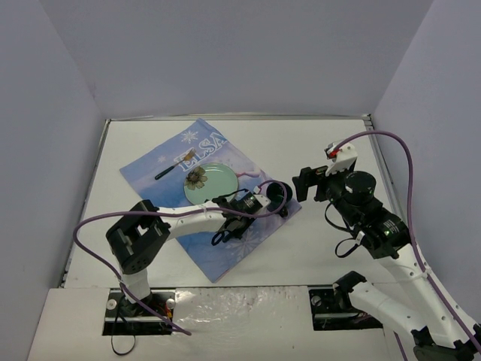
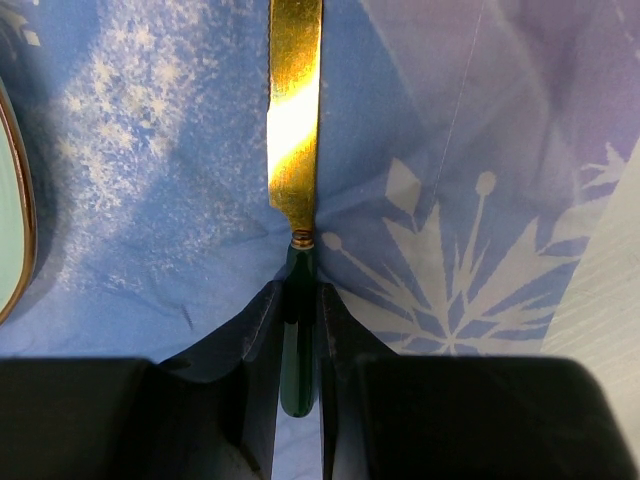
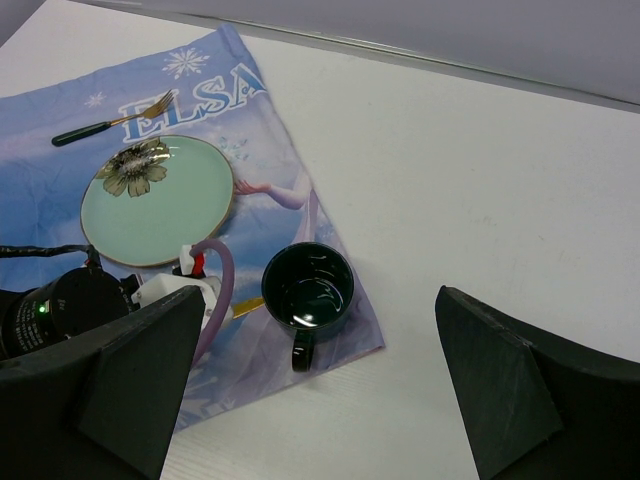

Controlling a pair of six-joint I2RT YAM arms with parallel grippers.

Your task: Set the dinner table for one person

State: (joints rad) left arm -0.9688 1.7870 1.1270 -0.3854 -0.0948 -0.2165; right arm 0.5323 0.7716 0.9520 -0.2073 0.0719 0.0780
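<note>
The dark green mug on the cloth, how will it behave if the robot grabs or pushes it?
The mug looks like glazed ceramic, so probably rigid and breakable. Its glossy wall may slip when gripped. Pushed, it could wrinkle the cloth beneath it.

Soft, diffuse light comes from overhead, leaving the white bench [image 1: 323, 143] bright with a cool lavender tint and only faint, blurry shadows beneath the arms. In the left wrist view the gold blade of the knife [image 2: 293, 110] carries a hot glare patch, nearly white, while the near jaws are dark, underexposed and blurred. In the right wrist view the cup [image 3: 307, 290] shows small glints on its glossy inside; the near jaws are soft, unfocused black shapes.
</note>
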